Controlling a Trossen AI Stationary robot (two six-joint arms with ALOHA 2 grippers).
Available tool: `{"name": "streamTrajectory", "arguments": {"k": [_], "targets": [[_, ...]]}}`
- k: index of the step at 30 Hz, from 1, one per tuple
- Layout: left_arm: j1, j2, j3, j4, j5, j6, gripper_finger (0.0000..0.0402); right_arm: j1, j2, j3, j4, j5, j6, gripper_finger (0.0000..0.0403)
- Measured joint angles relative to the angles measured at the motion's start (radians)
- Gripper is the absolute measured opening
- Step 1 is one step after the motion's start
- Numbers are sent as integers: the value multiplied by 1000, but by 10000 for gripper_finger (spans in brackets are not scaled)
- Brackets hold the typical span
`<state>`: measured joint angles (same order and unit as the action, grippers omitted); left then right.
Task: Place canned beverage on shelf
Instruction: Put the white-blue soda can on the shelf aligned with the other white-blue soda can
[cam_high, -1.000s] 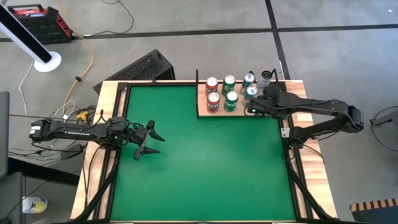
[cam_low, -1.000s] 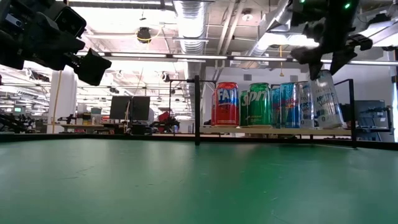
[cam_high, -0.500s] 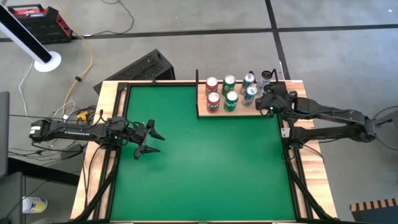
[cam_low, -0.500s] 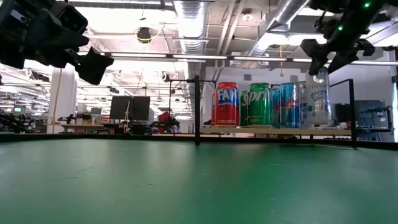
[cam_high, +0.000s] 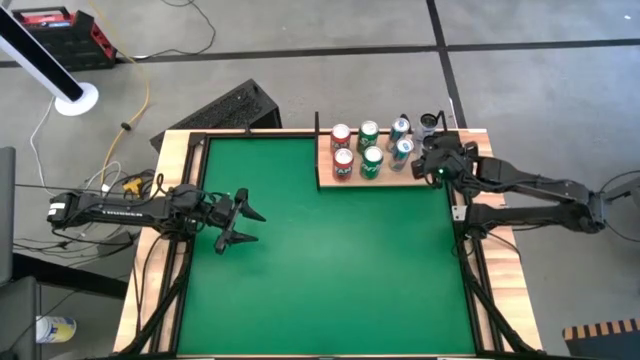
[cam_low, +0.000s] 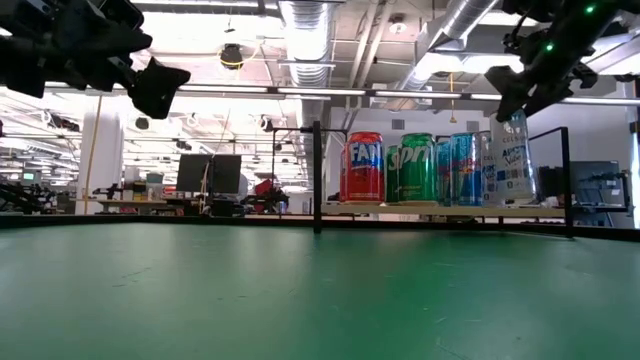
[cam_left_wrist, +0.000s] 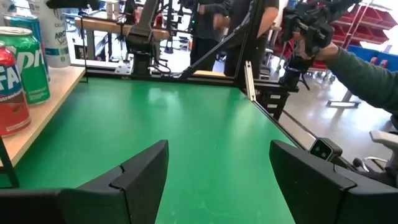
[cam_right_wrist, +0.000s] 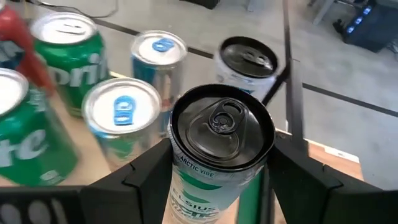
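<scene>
The shelf (cam_high: 330, 181), a light-wood plank with black posts, stands at the table's far right and also shows in the low view (cam_low: 420, 209). Several cans stand on it: red (cam_high: 343, 164), green (cam_high: 372, 160), blue-silver (cam_high: 404, 149) and a black-topped one (cam_high: 430, 123). My right gripper (cam_high: 438, 162) is shut on a white can with a black top (cam_right_wrist: 222, 127) over the shelf's right end (cam_low: 512, 160). My left gripper (cam_high: 234, 226) hovers open and empty over the table's left part (cam_left_wrist: 217, 168). My right gripper pinches the white can's side wall just under its top rim (cam_right_wrist: 180, 163) between its two fingers, one on each side. The fingers (cam_low: 515, 85) come from above. The can hangs upright, its bottom (cam_low: 512, 202) at the plank; whether it rests there I cannot tell.
The shelf's black post (cam_low: 568, 180) stands just right of the held can, and the blue-silver cans (cam_low: 462, 168) just left of it. The green table top (cam_high: 320, 270) lies open between the arms. A person's teal sleeve (cam_left_wrist: 364, 71) shows beyond the table.
My right gripper has kept the white can at the shelf's right end, hardly shifting. The can was tilted and now hangs upright, close over the plank. The gripper has stayed shut on it.
</scene>
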<state>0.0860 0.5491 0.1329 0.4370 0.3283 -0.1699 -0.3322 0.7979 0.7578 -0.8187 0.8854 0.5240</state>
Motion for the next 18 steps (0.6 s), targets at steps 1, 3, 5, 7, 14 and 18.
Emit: {"name": "streamTrajectory", "arguments": {"k": [1,3,5,7,14,18], "targets": [[0,0,0,0,0,0,263,-11,0,0,-3,-2,-2,260],[0,0,0,-3,0,-3,263,-31,0,0,-11,-5,-7,260],[0,0,0,-4,0,-5,263,-50,0,0,-10,-15,-21,260],[0,0,0,-5,1,-7,263,-65,0,0,-6,-33,-25,260],[0,0,0,-8,5,-7,263,-68,2,0,20,-54,-36,260],[0,0,0,-8,6,-7,263,-68,0,-46,77,-52,-40,260]]}}
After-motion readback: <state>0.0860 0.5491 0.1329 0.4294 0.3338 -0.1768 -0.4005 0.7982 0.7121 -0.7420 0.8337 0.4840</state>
